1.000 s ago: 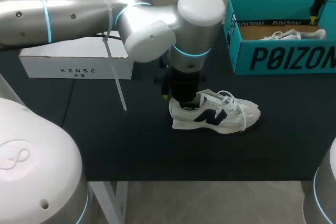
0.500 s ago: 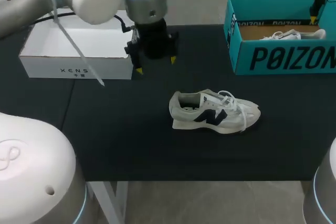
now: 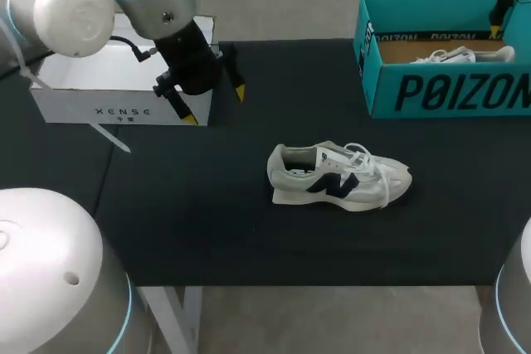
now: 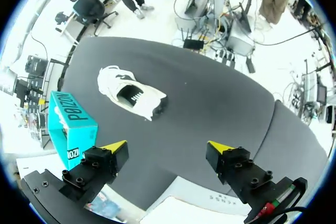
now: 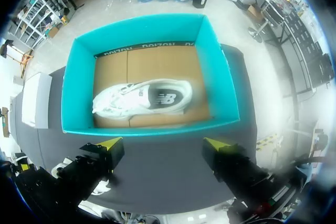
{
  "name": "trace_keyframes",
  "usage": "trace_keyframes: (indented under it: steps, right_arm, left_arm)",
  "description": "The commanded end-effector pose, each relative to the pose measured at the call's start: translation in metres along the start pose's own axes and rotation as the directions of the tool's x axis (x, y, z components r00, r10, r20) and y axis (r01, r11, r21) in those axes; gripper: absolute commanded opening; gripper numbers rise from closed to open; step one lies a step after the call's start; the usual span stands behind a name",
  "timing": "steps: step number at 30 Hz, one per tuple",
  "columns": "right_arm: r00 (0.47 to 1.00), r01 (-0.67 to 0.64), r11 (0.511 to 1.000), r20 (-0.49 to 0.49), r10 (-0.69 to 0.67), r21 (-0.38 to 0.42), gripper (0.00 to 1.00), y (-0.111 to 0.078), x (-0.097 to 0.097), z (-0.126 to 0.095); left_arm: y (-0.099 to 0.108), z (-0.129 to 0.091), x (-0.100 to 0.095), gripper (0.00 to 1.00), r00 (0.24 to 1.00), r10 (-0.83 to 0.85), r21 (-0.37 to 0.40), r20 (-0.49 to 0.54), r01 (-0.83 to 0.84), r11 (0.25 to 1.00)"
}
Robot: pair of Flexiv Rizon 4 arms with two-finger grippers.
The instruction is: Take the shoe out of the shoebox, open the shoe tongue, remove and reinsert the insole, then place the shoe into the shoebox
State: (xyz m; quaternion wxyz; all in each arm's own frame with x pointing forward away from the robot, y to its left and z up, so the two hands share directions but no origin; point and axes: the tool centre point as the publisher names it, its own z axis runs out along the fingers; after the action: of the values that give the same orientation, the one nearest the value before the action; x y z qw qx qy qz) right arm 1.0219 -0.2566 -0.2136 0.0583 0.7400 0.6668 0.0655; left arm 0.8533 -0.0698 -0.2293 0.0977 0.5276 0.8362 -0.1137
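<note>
Retreating from shoe [image 3: 338,176] toward white box [image 3: 99,109], left gripper [image 3: 216,106] wide open, empty, shoe unmoved

Bright, even overhead light, indoors. Black table [image 3: 207,230] stays dark, matte; shoe [image 3: 336,176] w/ only faint, soft shadow. Soft sheen on silver shell of left arm [image 3: 75,6]. Right wrist view: white haze veils 1 wall of teal shoebox [image 5: 218,77] and 1 side of right gripper [image 5: 160,148].

A black-topped table [image 3: 207,221] carries a white sneaker [image 3: 338,176] standing on its sole near the middle, a teal shoebox [image 3: 448,89] at its far right and a white box [image 3: 116,109] at far left.
</note>
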Motion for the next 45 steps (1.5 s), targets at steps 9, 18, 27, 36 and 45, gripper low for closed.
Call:
trace_keyframes:
  steps: [9,18,27,36,45]
  right_arm:
    - [1.000,0.000,1.000,0.001,0.000,0.001,1.00,0.001,0.000,0.000]
    - [1.000,0.000,1.000,0.001,0.000,0.001,1.00,0.001,0.000,0.000]
    - [1.000,0.000,1.000,0.001,0.000,0.001,1.00,0.001,0.000,0.000]
    - [1.000,0.000,1.000,0.001,0.000,0.001,1.00,0.001,0.000,0.000]
    - [1.000,0.000,1.000,0.001,0.000,0.001,1.00,0.001,0.000,0.000]
  left_arm:
    - [-0.002,0.000,0.006,1.00,0.996,0.002,-0.004,0.090,-0.002,1.000]
    - [-0.003,0.000,0.008,1.00,0.996,0.003,-0.008,0.092,-0.002,1.000]
    - [-0.026,-0.006,0.035,1.00,0.931,-0.194,0.133,0.310,0.159,0.978]
    - [-0.051,0.018,0.054,1.00,0.806,-0.452,0.462,0.383,0.256,0.849]
    - [-0.056,0.031,0.054,1.00,0.753,-0.567,0.627,0.335,0.271,0.730]
